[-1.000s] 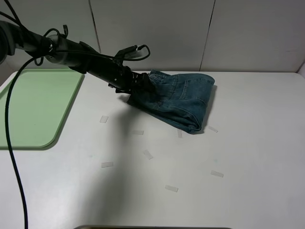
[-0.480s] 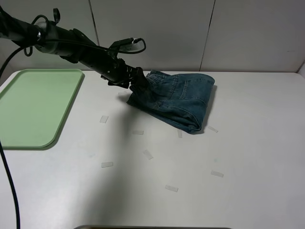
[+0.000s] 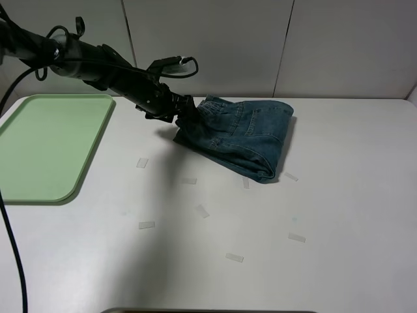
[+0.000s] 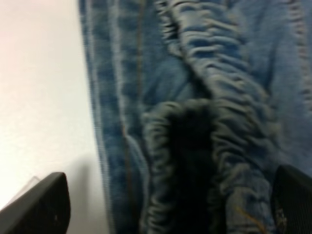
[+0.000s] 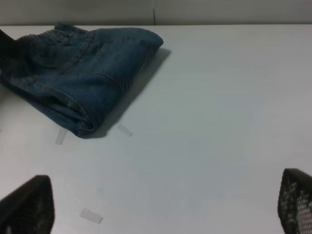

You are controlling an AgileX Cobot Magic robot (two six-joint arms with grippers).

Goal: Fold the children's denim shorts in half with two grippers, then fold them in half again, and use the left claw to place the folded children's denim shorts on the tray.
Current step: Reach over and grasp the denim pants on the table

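- your left gripper [image 3: 184, 112] is sitting at the waistband end of the children's denim shorts [image 3: 240, 135]; in the high view its tips are pressing into the denim edge there.
- the left wrist view is giving you what the high view cannot: the fingers [image 4: 41, 204] are standing wide apart, one over bare table and one over denim, with the gathered waistband [image 4: 195, 146] bunched between them and not pinched.
- your right gripper [image 5: 165, 207] is showing only in its own wrist view, jaws spread wide, holding nothing, hanging over bare table [image 5: 219, 97] well apart from the shorts.
- the shorts are lying folded in a thick bundle near the table's far middle.
- only the high view is showing the tray [image 3: 45, 147], at the left, well apart from the shorts.
- small tape strips [image 3: 146, 225] are lying scattered on the table.
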